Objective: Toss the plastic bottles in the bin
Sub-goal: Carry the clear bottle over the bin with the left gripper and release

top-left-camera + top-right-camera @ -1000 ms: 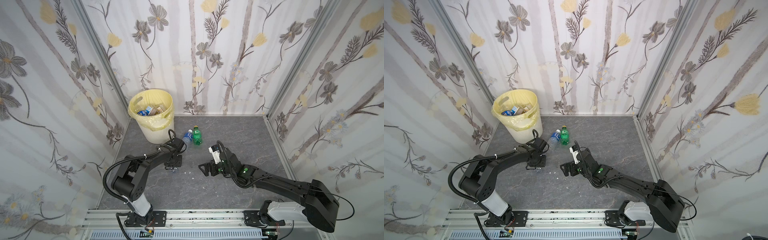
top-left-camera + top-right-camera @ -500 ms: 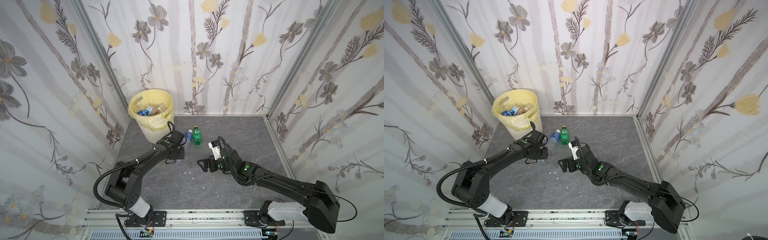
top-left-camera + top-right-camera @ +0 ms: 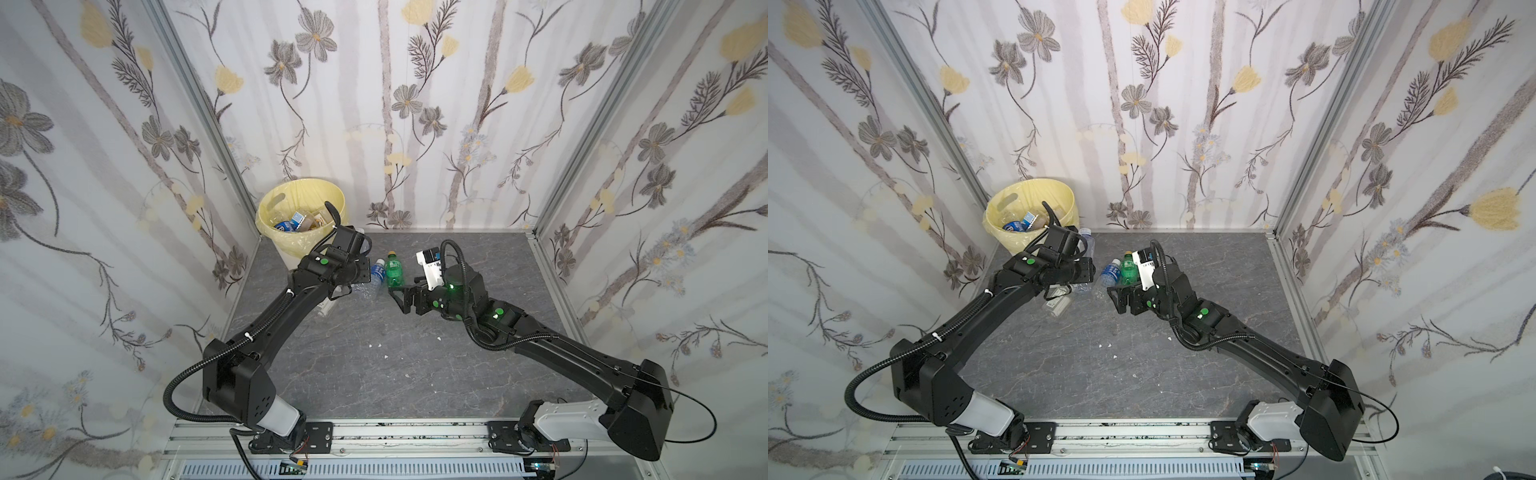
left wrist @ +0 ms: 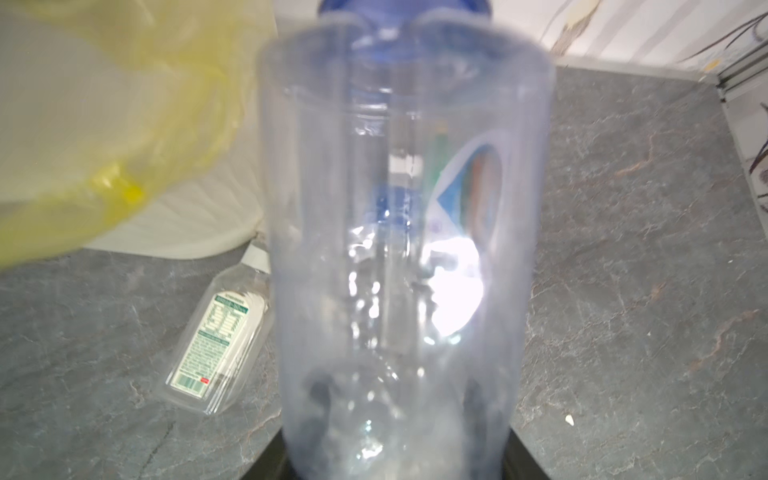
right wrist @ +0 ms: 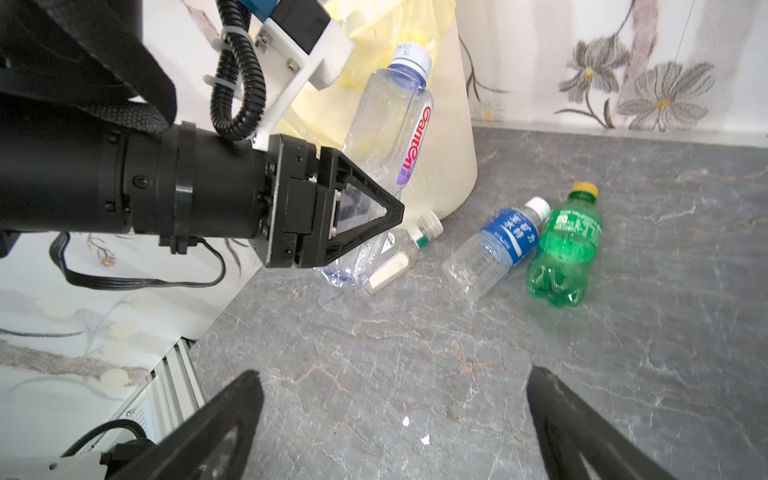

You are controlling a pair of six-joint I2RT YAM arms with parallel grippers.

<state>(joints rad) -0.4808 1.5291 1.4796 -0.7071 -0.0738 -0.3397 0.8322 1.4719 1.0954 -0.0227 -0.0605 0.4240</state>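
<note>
A clear bottle [image 5: 386, 124] is held by the left hand [image 5: 386, 214]. It is gripped by its lower part, and its cap is tipped up. In both top views it is seen just beside the bin [image 3: 291, 247], at the bin's 4 o'clock, outside the wall. The bin is stood at the worktop's [image 3: 395, 374] 11 o'clock corner and is lined with a yellow bag [image 5: 332, 112]. Some bottles [image 3: 291, 224] are seen lying inside it.

Under the held bottle a small flat bottle [image 4: 216, 345] is laid on the worktop, near the foot of the bin. Whether the two are touching cannot be told.

Toward 12 o'clock from the worktop's middle, a blue bottle [image 5: 498, 245] and a green bottle [image 5: 565, 249] are laid side by side, touching. The green one is at the blue one's 3 o'clock, and each is laid with its cap pointed to 12 o'clock.

The right hand [image 5: 395, 411] is opened wide — nothing is held in it. It is seen low over the worktop, near the green bottle, at that bottle's 5 o'clock. A few white crumbs [image 3: 386, 356] are scattered near the worktop's middle.
</note>
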